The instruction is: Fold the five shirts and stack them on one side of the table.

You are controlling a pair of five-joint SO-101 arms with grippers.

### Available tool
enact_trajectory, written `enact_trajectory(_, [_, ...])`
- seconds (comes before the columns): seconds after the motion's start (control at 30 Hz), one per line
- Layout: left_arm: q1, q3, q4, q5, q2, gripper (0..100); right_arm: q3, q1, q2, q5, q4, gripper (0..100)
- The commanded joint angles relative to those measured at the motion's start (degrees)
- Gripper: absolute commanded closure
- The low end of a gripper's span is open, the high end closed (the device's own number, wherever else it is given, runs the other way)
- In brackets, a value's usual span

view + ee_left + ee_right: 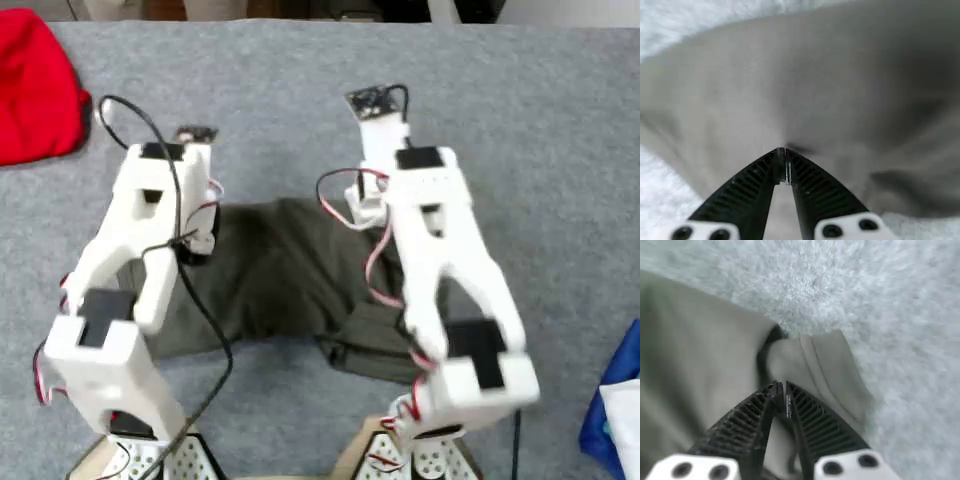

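Fabric of the olive shirt (270, 270) is pinched between the closed tips of the left gripper (782, 167), and a folded edge of it is clamped likewise by the right gripper (781, 392). The garment is spread, rumpled, at the middle of the grey table (520, 120), under both arms. A red shirt (35, 85) is bunched at the far left corner.
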Motion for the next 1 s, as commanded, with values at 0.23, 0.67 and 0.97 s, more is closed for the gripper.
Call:
enact_trajectory(0.23, [-8.53, -16.79, 2.64, -2.2, 12.97, 98, -14.99, 13.76, 20.44, 5.36, -3.16, 97.5])
enact_trajectory(0.67, [-9.67, -43.78, 18.29, -4.22, 21.14, 98, -38.37, 14.29, 25.1, 8.18, 15.21, 97.4])
enact_trajectory(0.97, [-7.21, -49.76, 22.59, -5.63, 20.79, 98, -65.19, 12.62, 25.19, 16.62, 38.68, 97.3])
